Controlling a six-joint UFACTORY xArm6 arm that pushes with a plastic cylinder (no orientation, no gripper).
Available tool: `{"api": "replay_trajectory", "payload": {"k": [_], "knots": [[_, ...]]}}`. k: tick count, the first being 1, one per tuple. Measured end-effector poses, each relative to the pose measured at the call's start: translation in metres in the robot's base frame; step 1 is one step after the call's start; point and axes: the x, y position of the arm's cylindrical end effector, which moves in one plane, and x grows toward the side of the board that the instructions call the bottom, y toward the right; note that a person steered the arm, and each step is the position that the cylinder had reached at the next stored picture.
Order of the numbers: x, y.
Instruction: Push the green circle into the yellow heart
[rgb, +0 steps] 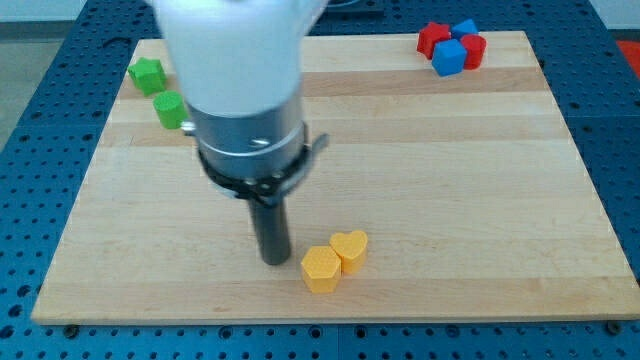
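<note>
The green circle (169, 110) lies near the board's upper left, just left of the arm's body. The yellow heart (350, 249) lies low in the middle of the board, touching a yellow hexagon (321, 269) at its lower left. My tip (275, 260) rests on the board just left of the yellow hexagon, a small gap apart, and far below and right of the green circle.
A green star-like block (146, 75) sits at the board's upper left corner, above the green circle. A cluster of red blocks (433, 38) and blue blocks (449, 57) sits at the upper right. The wooden board (480, 200) ends on a blue perforated table.
</note>
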Motion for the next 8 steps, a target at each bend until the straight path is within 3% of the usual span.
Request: {"api": "replay_trajectory", "payload": {"k": [4,7,8], "knots": [[-0.201,-0.040],[-0.252,-0.086],[-0.242,-0.112]]}}
